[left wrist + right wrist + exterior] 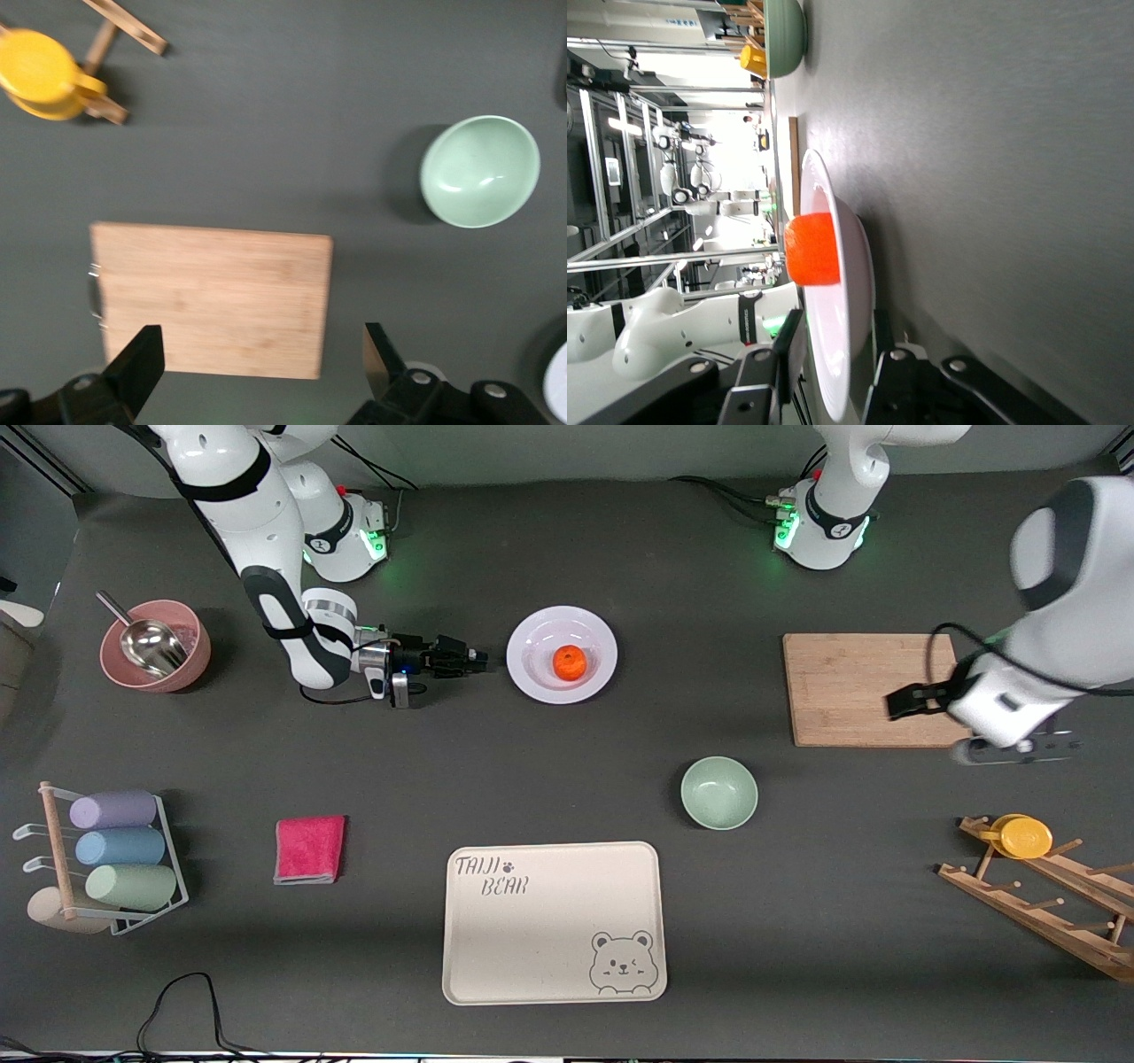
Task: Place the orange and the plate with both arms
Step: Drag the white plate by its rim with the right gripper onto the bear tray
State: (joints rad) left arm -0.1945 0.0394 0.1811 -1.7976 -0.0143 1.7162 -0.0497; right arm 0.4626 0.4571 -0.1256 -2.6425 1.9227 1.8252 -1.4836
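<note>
1 orange point(570, 662), 1 plate point(599, 677), 2 bowls, 3 cups on rack, 1 tray point(496, 948), 1 board point(842, 687).

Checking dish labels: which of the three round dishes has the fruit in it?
The white plate, beside the right hand, holds the orange. The green bowl is empty; the pink bowl holds a metal scoop.

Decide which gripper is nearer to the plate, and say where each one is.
Right. The right gripper is low at the plate's rim, on the side toward the right arm's end, its jaws just short of the rim. The left gripper hangs open over the cutting board, well away.
</note>
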